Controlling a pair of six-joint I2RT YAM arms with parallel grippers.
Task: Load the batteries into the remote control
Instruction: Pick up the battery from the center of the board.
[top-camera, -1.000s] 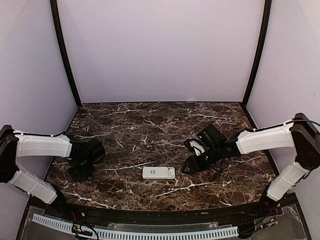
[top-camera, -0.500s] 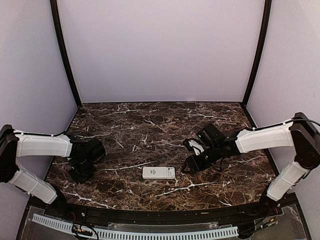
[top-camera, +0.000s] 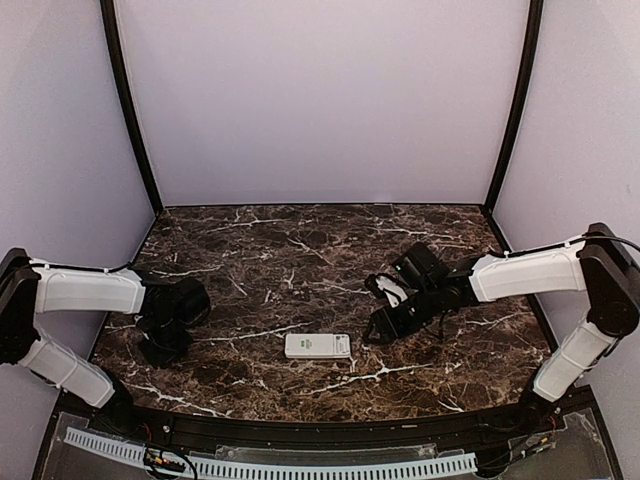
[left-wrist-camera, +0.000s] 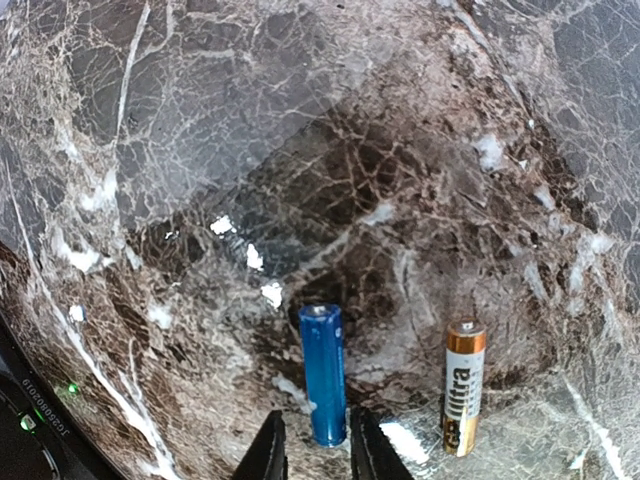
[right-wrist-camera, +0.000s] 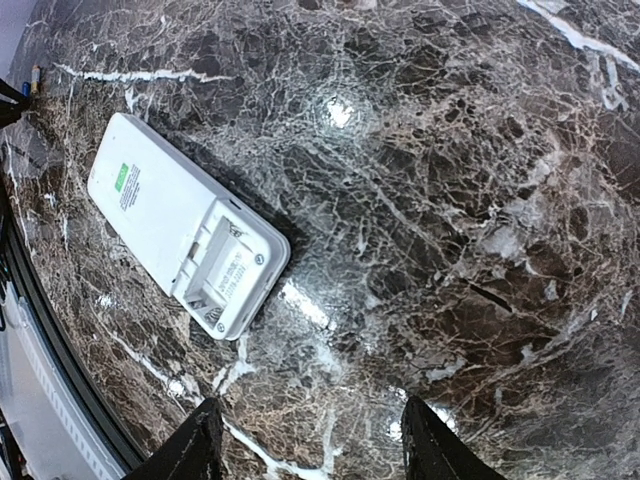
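Fingers (left-wrist-camera: 268, 450) of the left gripper (left-wrist-camera: 312, 455) stand close together, low over the dark marble table (left-wrist-camera: 300, 150). The blue battery (left-wrist-camera: 323, 372) lies flat on the table and points straight away from this gripper. Its near end sits between the two fingers, one on each side. I cannot tell if they are pinching it or just standing beside it. The gold battery (left-wrist-camera: 464, 385) lies a little to the right of the fingers. It is near the blue battery but not touching it, and it points almost the same way.

The right gripper (right-wrist-camera: 312, 450) is spread wide. Only bare table shows between its two fingers, so it holds nothing. The remote (right-wrist-camera: 185, 235) lies flat on the table ahead of this gripper and over to its left, apart from the fingers. Its white back faces up. A small green mark (right-wrist-camera: 127, 185) sits near the end far from the gripper. At the end close to the gripper, the slot (right-wrist-camera: 222, 275) for the batteries is uncovered and white inside.

Seen from above, the remote lies between the two grippers, closer to the right gripper. It is well apart from the left gripper.
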